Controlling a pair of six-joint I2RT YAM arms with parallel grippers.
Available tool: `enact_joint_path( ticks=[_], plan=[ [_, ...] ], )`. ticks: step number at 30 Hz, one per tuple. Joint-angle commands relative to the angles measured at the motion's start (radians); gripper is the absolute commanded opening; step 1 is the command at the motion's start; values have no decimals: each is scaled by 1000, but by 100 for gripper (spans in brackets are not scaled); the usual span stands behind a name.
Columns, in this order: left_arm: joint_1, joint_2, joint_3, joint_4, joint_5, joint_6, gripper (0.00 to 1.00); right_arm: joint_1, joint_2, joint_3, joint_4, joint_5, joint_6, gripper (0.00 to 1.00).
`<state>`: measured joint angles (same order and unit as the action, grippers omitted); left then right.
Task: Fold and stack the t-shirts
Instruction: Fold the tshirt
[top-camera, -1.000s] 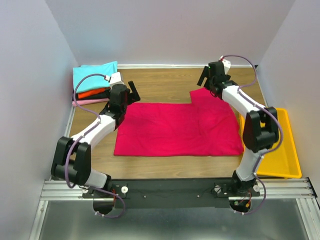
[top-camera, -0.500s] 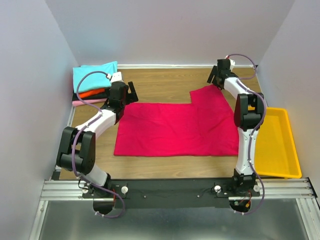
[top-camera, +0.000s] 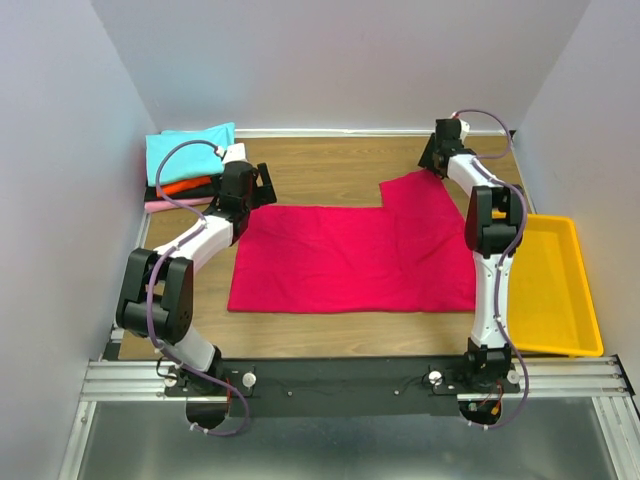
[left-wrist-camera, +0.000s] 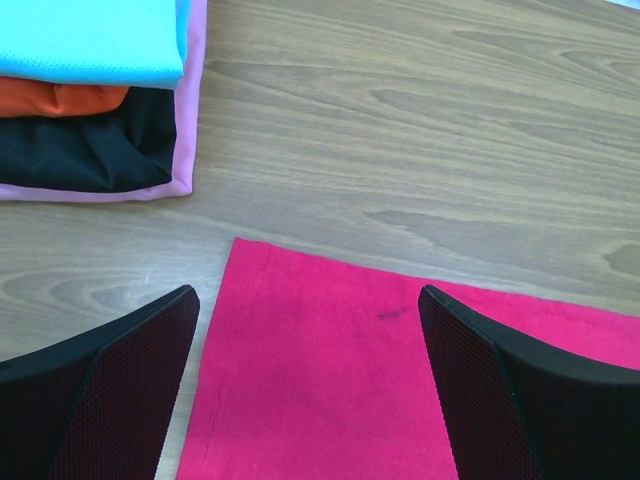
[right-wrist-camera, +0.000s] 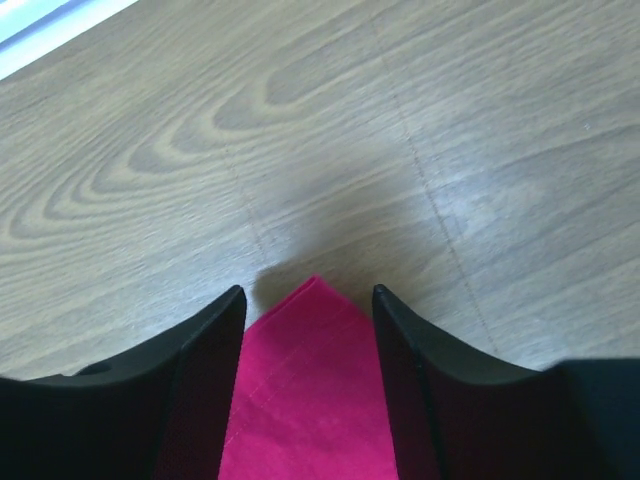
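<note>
A large crimson t-shirt (top-camera: 350, 255) lies spread flat on the wooden table. My left gripper (top-camera: 262, 185) is open over its far left corner. In the left wrist view the gripper (left-wrist-camera: 307, 295) has its jaws wide apart, with the shirt's corner (left-wrist-camera: 330, 380) between them. My right gripper (top-camera: 432, 155) is at the shirt's far right sleeve. In the right wrist view this gripper (right-wrist-camera: 309, 290) is open and straddles the pointed sleeve corner (right-wrist-camera: 310, 400). Folded shirts are stacked at the back left (top-camera: 185, 165): cyan (left-wrist-camera: 90, 35), orange-red (left-wrist-camera: 60, 98), black (left-wrist-camera: 80, 150), with pink (left-wrist-camera: 190, 120) at the bottom.
A yellow plastic bin (top-camera: 560, 290) stands at the table's right edge beside the right arm. Grey walls close in the left, back and right sides. Bare wood (top-camera: 330, 160) shows behind the shirt between the two grippers.
My right arm has stretched out and its gripper has moved right and down onto the sleeve corner. My left gripper has shifted slightly back at the shirt's left corner.
</note>
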<state>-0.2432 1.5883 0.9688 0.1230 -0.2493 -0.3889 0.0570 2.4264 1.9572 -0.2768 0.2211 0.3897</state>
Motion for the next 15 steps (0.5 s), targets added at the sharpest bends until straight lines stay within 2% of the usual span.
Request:
enact_joint_path(
  ticks=[1,6,7,8,13,14,15],
  plan=[
    [7,16,30,-17,-22,21,98,-16,42,25,-5,-19,8,58],
    [8,54,83,-80,-94,24,98,-23,46,28,-7,-37,9,47],
    [8,70,99,-101,-128,27,98,-25,49,31,-7,-37,8,43],
    [12,103,114,-120,-136,28,98,-26,48,29,-6,-39,9,35],
    [39,182,163,-155,-70,44,97,-26,45,22,-7,-58,9,21],
    [42,196,165,-155,-67,44,97,-28,40,20,-7,-58,12,7],
    [44,200,168,-160,-64,45,96,-26,37,16,-7,-54,14,3]
  ],
)
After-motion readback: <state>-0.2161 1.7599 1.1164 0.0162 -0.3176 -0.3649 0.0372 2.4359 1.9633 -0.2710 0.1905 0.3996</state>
